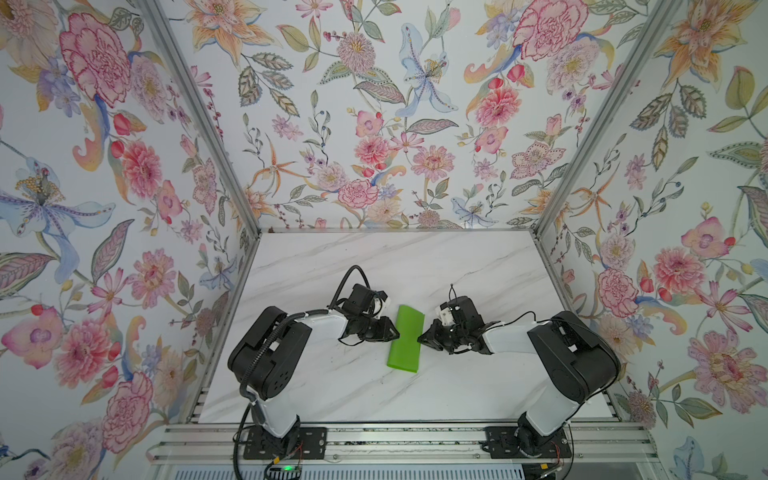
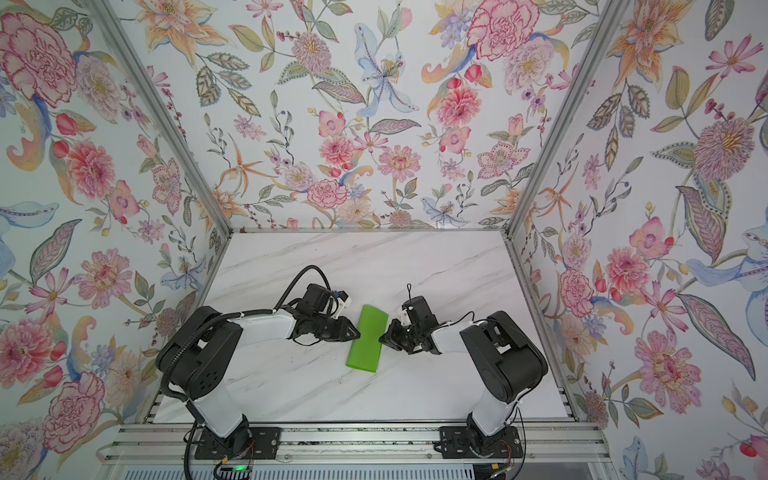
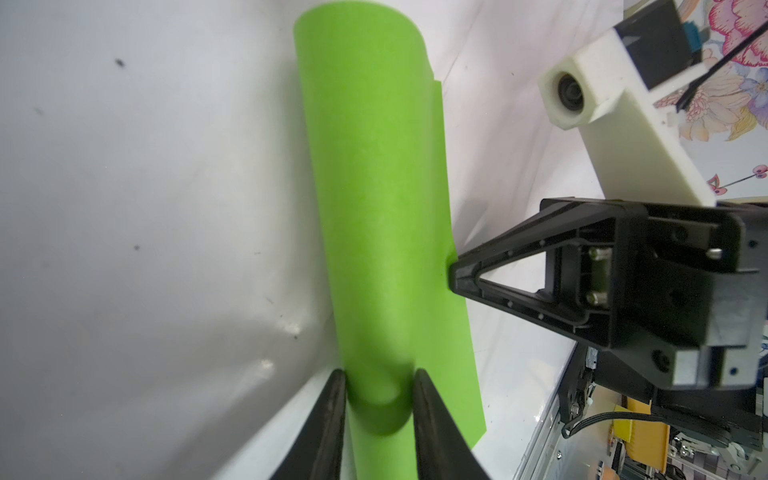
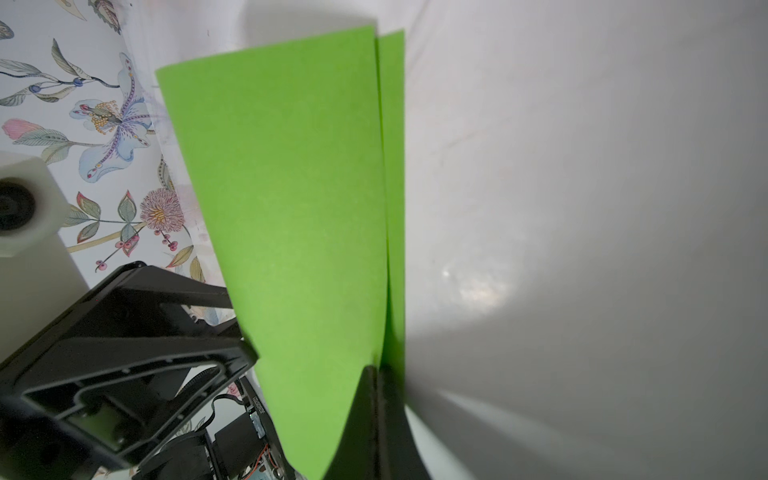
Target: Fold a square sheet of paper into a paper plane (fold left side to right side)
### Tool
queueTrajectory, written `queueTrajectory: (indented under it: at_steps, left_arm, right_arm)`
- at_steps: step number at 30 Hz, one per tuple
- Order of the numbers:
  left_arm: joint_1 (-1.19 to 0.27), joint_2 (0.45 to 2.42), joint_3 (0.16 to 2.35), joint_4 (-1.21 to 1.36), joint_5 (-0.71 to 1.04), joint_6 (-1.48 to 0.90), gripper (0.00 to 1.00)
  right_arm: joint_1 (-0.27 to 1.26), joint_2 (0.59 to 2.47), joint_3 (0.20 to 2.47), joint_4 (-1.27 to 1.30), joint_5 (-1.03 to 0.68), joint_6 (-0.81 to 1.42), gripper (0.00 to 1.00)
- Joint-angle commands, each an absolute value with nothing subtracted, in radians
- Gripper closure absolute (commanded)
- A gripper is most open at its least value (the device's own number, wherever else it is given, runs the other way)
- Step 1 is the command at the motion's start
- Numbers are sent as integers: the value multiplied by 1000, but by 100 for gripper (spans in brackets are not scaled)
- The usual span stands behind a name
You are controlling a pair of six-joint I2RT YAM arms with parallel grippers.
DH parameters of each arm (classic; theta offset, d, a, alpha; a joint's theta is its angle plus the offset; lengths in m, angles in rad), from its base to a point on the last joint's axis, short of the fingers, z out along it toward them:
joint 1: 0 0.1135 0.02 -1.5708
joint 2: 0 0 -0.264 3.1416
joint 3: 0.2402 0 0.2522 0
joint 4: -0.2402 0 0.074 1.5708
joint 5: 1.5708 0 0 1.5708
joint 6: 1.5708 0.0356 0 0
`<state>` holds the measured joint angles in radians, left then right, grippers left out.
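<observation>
1. Flattening the left-over-right fold is, I judge, the step in hand. The square sheet of paper lies doubled on the marble table, directly between the two grippers and touching the tips of both.
2. The right gripper is pressed together on the sheet's two free edges. The lower layer peeks out a sliver beyond the upper one, so the edges are close to matched, not exactly.
3. The left gripper sits at the opposite long side. Its fingers are narrowly spread, and the rounded fold bulges between them and touches both, which makes a loose pinch rather than a flat squeeze.
4. The next move, as I read it, calls for the left fingers to press that bulge down into a sharp line and work along its length while the right tips hold the edges together. A slip at the right tips would likely let the layers skew.
5. The paper is bright green and unmarked, and it now has the outline of a narrow rectangle.
6. The upper layer arches up like half a tube beside the left fingertips and settles flat toward the right fingertips. No hard crease shows, and no dart shape (an early stage, by my reckoning).
</observation>
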<state>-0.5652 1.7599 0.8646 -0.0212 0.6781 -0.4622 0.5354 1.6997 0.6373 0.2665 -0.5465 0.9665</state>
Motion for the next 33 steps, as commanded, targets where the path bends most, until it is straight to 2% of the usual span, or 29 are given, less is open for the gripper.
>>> queueTrajectory:
  at_steps: [1, 20, 33]
  left_arm:
    - [-571, 1778, 882, -16, 701, -468, 70]
    - [-572, 1744, 872, -37, 685, -471, 70]
    - [-569, 1579, 870, -181, 531, -433, 63]
  right_arm:
    - [542, 1674, 620, 261, -528, 974, 100]
    - [537, 1781, 612, 312, -554, 974, 100]
    - [525, 1835, 675, 243, -596, 896, 100]
